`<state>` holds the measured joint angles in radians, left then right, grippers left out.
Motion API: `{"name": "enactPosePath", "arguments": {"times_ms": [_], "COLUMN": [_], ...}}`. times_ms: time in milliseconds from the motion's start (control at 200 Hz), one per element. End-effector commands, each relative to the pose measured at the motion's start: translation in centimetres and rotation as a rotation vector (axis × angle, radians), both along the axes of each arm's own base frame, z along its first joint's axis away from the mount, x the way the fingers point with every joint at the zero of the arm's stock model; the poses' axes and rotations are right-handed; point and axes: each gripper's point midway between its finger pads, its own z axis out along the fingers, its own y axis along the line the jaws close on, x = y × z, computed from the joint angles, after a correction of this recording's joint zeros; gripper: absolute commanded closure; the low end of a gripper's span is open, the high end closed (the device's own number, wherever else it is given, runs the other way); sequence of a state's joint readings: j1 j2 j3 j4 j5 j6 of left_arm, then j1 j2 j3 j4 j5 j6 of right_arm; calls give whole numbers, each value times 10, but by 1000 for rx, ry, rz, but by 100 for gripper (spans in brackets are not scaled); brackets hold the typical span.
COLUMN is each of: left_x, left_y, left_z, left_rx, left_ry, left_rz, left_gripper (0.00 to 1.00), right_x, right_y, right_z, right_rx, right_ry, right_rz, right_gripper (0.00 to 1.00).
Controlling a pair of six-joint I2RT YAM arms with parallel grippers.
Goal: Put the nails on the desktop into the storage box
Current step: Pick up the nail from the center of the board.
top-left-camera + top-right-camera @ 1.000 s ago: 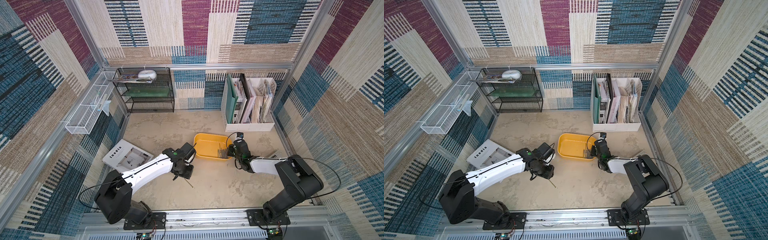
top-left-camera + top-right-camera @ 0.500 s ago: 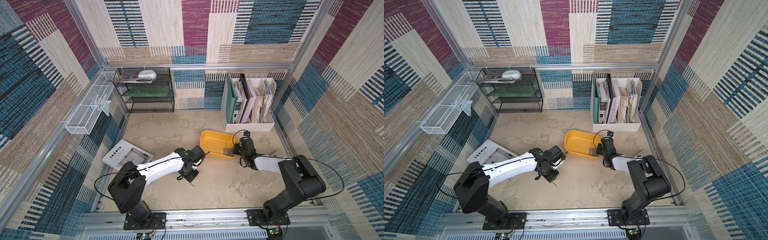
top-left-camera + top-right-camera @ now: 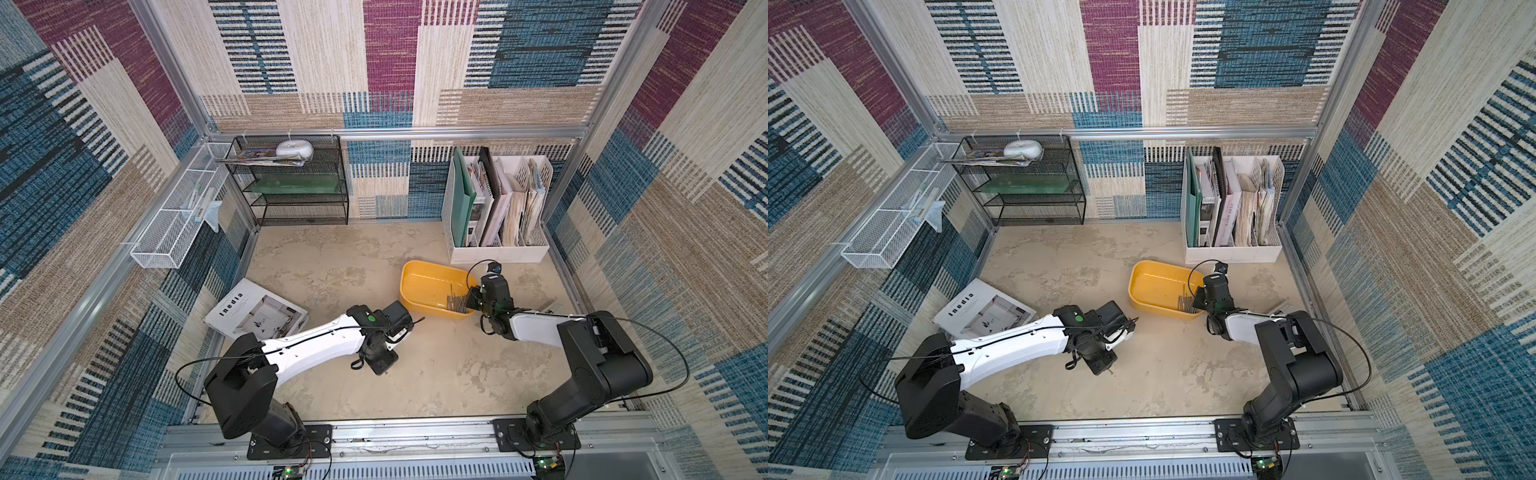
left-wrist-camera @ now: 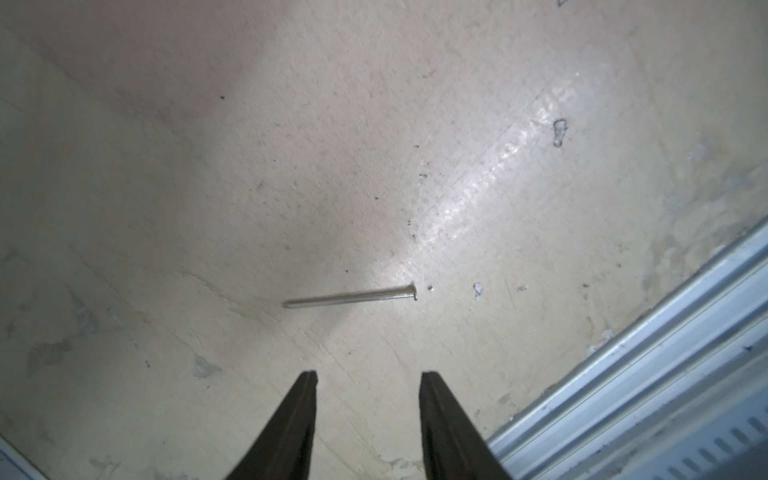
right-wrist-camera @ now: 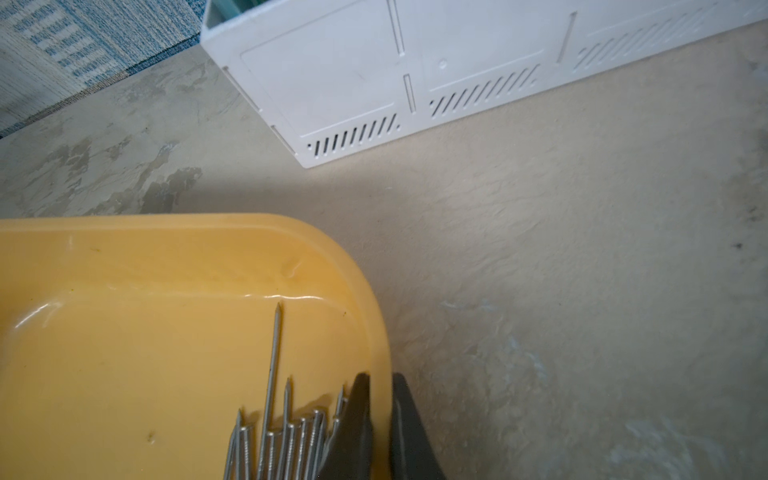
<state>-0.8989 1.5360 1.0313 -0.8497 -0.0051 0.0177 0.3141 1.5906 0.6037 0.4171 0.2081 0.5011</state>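
Only my left wrist view shows a loose nail (image 4: 349, 297) flat on the desktop (image 4: 374, 145) near its front edge, before the left gripper (image 4: 370, 374), parted and empty. Toward its front right corner, nails (image 5: 286, 436) heap in the storage box (image 3: 428, 286); my right gripper (image 5: 380, 380) pinches its rim.

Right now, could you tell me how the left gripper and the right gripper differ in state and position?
The left gripper stands open and empty, while the right gripper is shut on the rim of the storage box. The left one is over the desktop, with a lone nail lying ahead of its tips; the right one straddles the box wall, one finger inside beside the gathered nails. Both have dark tapered fingers.
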Motion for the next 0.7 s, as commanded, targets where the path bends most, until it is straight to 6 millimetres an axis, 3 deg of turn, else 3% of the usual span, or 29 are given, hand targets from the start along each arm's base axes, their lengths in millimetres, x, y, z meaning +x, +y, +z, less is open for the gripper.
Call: {"name": "enactPosePath", "arguments": {"times_ms": [0, 150, 315, 696], "left_x": [-1, -13, -9, 3], "left_y": [4, 10, 9, 5], "left_z": [-9, -24, -26, -53], "left_rx": [36, 13, 11, 81], "left_ry": [-10, -11, -48, -26], "left_rz": [-130, -270, -307, -350], "left_gripper": [56, 55, 54, 53], "right_x": [-10, -9, -7, -7], "right_y": [-2, -1, 1, 3], "right_z": [-13, -15, -17, -18], "right_rx": [-14, -10, -2, 10], "right_ry": [62, 67, 67, 62], "right_rz": [9, 15, 20, 27], "right_gripper": [100, 100, 100, 100]}}
